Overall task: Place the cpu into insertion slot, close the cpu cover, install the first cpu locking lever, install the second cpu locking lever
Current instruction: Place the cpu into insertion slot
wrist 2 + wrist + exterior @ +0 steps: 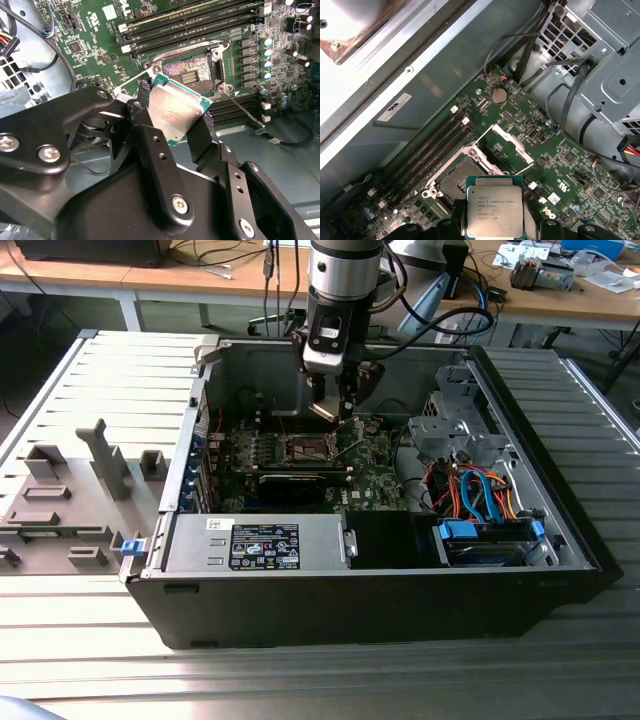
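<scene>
The cpu [177, 107] is pinched by its edges in the gripper [338, 410] and held tilted, clear of the board, with the bare slot [192, 72] just beyond and below the fingertips and the cover [512, 141] swung open.

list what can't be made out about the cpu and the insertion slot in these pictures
First wrist view: part of the insertion slot, covered by the cpu.
Second wrist view: one edge of the cpu, behind the gripper holding it.
Exterior view: the slot's contacts, too small; the cpu's height over it, masked by the gripper.
</scene>
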`<state>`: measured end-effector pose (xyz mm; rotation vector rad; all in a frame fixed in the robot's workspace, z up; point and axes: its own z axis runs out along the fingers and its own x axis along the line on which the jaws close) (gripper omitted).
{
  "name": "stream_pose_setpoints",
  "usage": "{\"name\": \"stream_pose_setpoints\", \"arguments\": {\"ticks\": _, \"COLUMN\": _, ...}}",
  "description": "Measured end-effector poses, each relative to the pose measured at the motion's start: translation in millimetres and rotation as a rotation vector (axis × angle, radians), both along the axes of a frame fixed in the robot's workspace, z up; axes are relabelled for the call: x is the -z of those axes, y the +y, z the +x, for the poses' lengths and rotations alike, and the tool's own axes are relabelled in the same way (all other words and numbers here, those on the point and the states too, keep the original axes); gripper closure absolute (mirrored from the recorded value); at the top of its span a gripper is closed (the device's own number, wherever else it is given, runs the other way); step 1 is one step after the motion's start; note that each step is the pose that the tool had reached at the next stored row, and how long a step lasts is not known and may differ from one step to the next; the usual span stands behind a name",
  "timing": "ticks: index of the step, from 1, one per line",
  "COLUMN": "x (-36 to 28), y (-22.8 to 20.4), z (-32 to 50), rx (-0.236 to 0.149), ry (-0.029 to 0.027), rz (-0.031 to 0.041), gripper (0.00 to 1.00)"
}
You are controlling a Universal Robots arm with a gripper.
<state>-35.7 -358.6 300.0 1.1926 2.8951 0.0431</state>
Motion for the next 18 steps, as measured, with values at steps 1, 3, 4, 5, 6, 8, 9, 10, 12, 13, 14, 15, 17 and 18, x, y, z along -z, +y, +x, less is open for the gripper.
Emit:
{"name": "stream_pose_setpoints", "arguments": {"ticks": 1, "x": 0.0, "y": 0.0, "z": 0.0, "rx": 0.003, "ry": -0.0001, "rz": -0.0001, "gripper": 0.46}}
{"name": "stream_pose_setpoints", "arguments": {"ticks": 3, "x": 0.0, "y": 0.0, "z": 0.0, "rx": 0.008, "ry": 0.0, "rz": -0.0003, "gripper": 0.46}}
{"name": "stream_pose_setpoints", "arguments": {"ticks": 4, "x": 0.0, "y": 0.0, "z": 0.0, "rx": 0.01, "ry": 0.0, "rz": -0.0004, "gripper": 0.46}}
{"name": "stream_pose_setpoints", "arguments": {"ticks": 5, "x": 0.0, "y": 0.0, "z": 0.0, "rx": 0.012, "ry": 0.0, "rz": -0.0005, "gripper": 0.46}}
{"name": "stream_pose_setpoints", "arguments": {"ticks": 6, "x": 0.0, "y": 0.0, "z": 0.0, "rx": 0.015, "ry": 0.0, "rz": -0.0006, "gripper": 0.46}}
{"name": "stream_pose_setpoints", "arguments": {"ticks": 8, "x": 0.0, "y": 0.0, "z": 0.0, "rx": 0.019, "ry": 0.0, "rz": -0.0007, "gripper": 0.46}}
{"name": "stream_pose_setpoints", "arguments": {"ticks": 9, "x": 0.0, "y": 0.0, "z": 0.0, "rx": 0.021, "ry": 0.0, "rz": -0.0007, "gripper": 0.46}}
{"name": "stream_pose_setpoints", "arguments": {"ticks": 10, "x": 0.0, "y": 0.0, "z": 0.0, "rx": 0.022, "ry": -0.0001, "rz": -0.0009, "gripper": 0.46}}
{"name": "stream_pose_setpoints", "arguments": {"ticks": 12, "x": 0.0, "y": 0.0, "z": 0.0, "rx": 0.029, "ry": 0.0, "rz": -0.0013, "gripper": 0.46}}
{"name": "stream_pose_setpoints", "arguments": {"ticks": 13, "x": 0.0, "y": 0.0, "z": 0.0, "rx": 0.031, "ry": 0.0, "rz": -0.0015, "gripper": 0.46}}
{"name": "stream_pose_setpoints", "arguments": {"ticks": 14, "x": 0.0, "y": 0.0, "z": 0.0, "rx": 0.034, "ry": -0.0001, "rz": -0.0017, "gripper": 0.46}}
{"name": "stream_pose_setpoints", "arguments": {"ticks": 15, "x": 0.0, "y": 0.0, "z": 0.0, "rx": 0.037, "ry": 0.0, "rz": -0.0019, "gripper": 0.46}}
{"name": "stream_pose_setpoints", "arguments": {"ticks": 17, "x": 0.0, "y": 0.0, "z": 0.0, "rx": 0.04, "ry": 0.0, "rz": -0.002, "gripper": 0.46}}
{"name": "stream_pose_setpoints", "arguments": {"ticks": 18, "x": 0.0, "y": 0.0, "z": 0.0, "rx": 0.041, "ry": 0.0, "rz": -0.0021, "gripper": 0.46}}
